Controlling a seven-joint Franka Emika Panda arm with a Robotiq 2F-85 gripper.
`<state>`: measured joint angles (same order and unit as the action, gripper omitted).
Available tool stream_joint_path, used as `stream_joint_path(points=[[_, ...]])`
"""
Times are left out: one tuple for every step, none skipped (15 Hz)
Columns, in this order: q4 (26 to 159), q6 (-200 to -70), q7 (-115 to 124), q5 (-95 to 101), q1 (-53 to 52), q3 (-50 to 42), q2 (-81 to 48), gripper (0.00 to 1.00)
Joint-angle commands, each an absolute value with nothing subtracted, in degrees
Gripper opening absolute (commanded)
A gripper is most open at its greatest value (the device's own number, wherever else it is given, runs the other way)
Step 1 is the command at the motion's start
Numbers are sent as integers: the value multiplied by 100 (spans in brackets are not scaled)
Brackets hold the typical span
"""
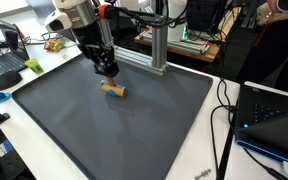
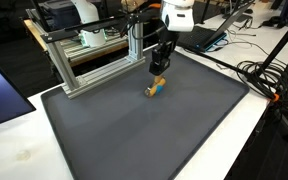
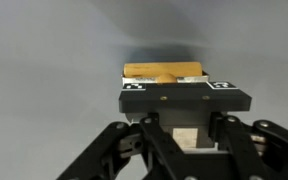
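Held above the mat (image 1: pixel 134 130): wooden roller (image 1: pixel 113 89), near the middle.
gripper (image 1: pixel 107 73): closed, pinching the roller's upright handle.
risk: grip only on the handle, so it could swivel or slip out.

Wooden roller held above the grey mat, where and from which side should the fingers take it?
Across its narrow width near mid-length, coming down from above. The wooden roller hangs from the gripper above the mat, so both long sides look free for the fingers.
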<state>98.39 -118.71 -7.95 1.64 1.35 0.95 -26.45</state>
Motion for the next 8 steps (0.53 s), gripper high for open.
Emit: stream_joint_path(points=[[10056,-11492,-1002,172,152,120,-2752,22],[10088,-11423,-998,178,146,115,-2794,22],[10072,-11429,-985,163,144,128,-2790,22],[10047,-11452,-962,138,146,133,-2799,22],[10023,-11487,-950,140,139,136,-2800,22],[10002,-11548,-939,94,146,149,-2793,22],[9986,-11634,-902,91,139,146,-2778,22],[9970,-11735,-887,56,143,157,-2754,22]])
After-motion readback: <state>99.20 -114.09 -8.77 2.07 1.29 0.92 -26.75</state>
